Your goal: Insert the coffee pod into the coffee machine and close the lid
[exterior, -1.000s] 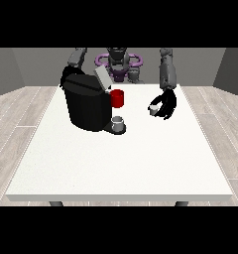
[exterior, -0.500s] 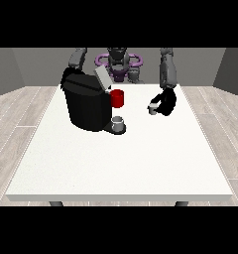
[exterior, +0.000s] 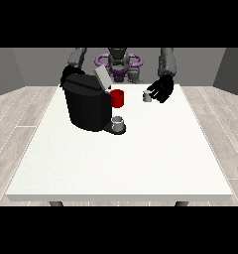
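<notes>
The machine (exterior: 87, 104) is black and stands on the left half of the white table (exterior: 126, 158), towards the robot's edge. Its lid (exterior: 102, 78) is raised and tilted, so the top is open. A red part (exterior: 117, 98) projects from the machine's right side, and a small grey cup (exterior: 118, 122) sits below it on the machine's base. The pod (exterior: 148, 95) is small and grey; it lies to the right of the machine, well apart from it, and is not inserted. The hand at the view's right (exterior: 162, 89) holds the pod, with fingers curled round it at the pod's right side; whether the pod rests on the table or is lifted clear cannot be told. The hand at the view's left (exterior: 68, 73) is behind the machine's top left corner and largely hidden; the set of its fingers cannot be told.
</notes>
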Action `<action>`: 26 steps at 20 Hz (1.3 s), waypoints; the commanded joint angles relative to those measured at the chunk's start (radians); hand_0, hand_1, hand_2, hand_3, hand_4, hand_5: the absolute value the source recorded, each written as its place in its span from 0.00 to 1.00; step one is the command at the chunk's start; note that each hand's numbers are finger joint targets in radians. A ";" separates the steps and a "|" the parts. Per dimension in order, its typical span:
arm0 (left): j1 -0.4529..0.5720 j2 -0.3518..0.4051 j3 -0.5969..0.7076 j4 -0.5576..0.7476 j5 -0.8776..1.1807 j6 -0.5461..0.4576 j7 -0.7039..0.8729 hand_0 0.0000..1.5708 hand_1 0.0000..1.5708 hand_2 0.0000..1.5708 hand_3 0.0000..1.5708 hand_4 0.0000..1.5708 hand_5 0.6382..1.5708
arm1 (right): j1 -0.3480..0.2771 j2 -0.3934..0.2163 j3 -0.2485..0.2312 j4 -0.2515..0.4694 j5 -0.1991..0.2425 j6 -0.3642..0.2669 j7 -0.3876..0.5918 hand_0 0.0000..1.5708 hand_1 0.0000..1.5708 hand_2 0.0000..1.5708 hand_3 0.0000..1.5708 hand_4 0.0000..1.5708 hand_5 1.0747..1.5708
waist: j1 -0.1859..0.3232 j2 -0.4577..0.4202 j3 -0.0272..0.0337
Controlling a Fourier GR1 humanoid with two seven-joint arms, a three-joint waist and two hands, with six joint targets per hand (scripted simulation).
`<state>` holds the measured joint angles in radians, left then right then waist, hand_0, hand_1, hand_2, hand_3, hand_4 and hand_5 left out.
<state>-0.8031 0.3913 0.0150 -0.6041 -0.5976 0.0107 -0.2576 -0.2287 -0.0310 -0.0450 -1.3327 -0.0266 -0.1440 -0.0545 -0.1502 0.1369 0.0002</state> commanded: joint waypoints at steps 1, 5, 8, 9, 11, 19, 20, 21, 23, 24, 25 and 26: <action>-0.050 -0.039 -0.015 -0.031 -0.001 -0.061 0.044 0.80 0.80 0.85 0.82 0.35 1.00 | 0.019 0.015 0.026 0.028 0.020 -0.002 -0.005 0.00 0.00 0.00 0.00 0.30 1.00 | -0.008 -0.048 0.0000; -0.129 0.045 0.016 -0.051 0.012 -0.132 0.013 0.81 0.81 0.85 0.82 0.35 1.00 | -0.023 -0.008 -0.022 0.038 -0.028 0.028 -0.030 0.00 0.00 0.00 0.00 0.30 1.00 | -0.019 -0.005 0.0001; -0.109 0.015 0.040 -0.036 0.011 -0.082 0.037 0.80 0.80 0.85 0.82 0.34 1.00 | 0.008 -0.001 0.012 -0.006 -0.020 0.043 -0.015 0.00 0.00 0.00 0.00 0.32 1.00 | -0.054 -0.010 -0.0003; -0.114 0.010 0.025 -0.071 0.019 -0.145 0.043 0.80 0.80 0.85 0.82 0.34 1.00 | -0.002 0.002 -0.020 0.047 -0.016 0.010 -0.058 0.00 0.00 0.00 0.00 0.31 1.00 | -0.003 -0.041 0.0000; -0.149 0.037 0.041 -0.053 0.008 -0.131 0.057 0.80 0.80 0.85 0.82 0.34 1.00 | -0.033 -0.031 -0.027 -0.001 -0.051 0.056 0.015 0.00 0.00 0.00 0.00 0.32 1.00 | -0.049 -0.018 -0.0001; -0.249 0.078 0.101 -0.045 0.028 -0.155 0.117 0.77 0.77 0.80 0.76 0.32 1.00 | -0.007 -0.006 0.017 -0.019 0.000 0.022 -0.010 0.00 0.00 0.00 0.00 0.33 1.00 | -0.099 0.009 -0.0002; -0.297 0.117 0.121 -0.024 0.028 -0.153 0.112 0.77 0.77 0.79 0.76 0.31 1.00 | -0.048 0.006 0.042 -0.051 0.022 0.002 0.009 0.00 0.00 0.00 0.00 0.32 1.00 | -0.137 0.064 -0.0004; -0.344 0.115 0.116 -0.034 0.018 -0.150 0.152 0.79 0.79 0.80 0.76 0.30 1.00 | -0.097 0.000 0.022 -0.036 0.012 0.000 0.012 0.00 0.00 0.00 0.00 0.33 1.00 | -0.132 0.079 -0.0001; -0.316 0.098 0.108 -0.039 0.026 -0.180 0.126 0.82 0.82 0.85 0.81 0.31 1.00 | -0.053 -0.013 0.035 -0.049 0.031 -0.001 0.039 0.00 0.00 0.00 0.00 0.35 1.00 | -0.125 0.026 -0.0003; -0.345 0.109 0.107 -0.040 0.016 -0.174 0.129 0.80 0.80 0.84 0.80 0.31 1.00 | -0.094 -0.009 0.011 -0.039 0.018 -0.016 0.036 0.00 0.00 0.00 0.00 0.34 1.00 | -0.129 0.073 -0.0002; -0.341 0.099 0.113 -0.031 0.021 -0.169 0.133 0.80 0.80 0.84 0.80 0.33 1.00 | -0.086 -0.030 0.020 -0.063 0.014 0.013 0.062 0.00 0.00 0.00 0.00 0.35 1.00 | -0.150 0.061 -0.0003; -0.346 0.070 0.098 -0.034 0.005 -0.148 0.156 0.82 0.82 0.85 0.81 0.33 1.00 | -0.101 -0.005 0.032 -0.061 0.025 -0.011 0.059 0.00 0.00 0.00 0.00 0.33 1.00 | -0.142 0.062 -0.0002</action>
<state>-1.1195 0.4770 0.1164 -0.6425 -0.5806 -0.1465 -0.1247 -0.3070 -0.0410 -0.0246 -1.3750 -0.0131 -0.1430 -0.0199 -0.2757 0.1875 0.0001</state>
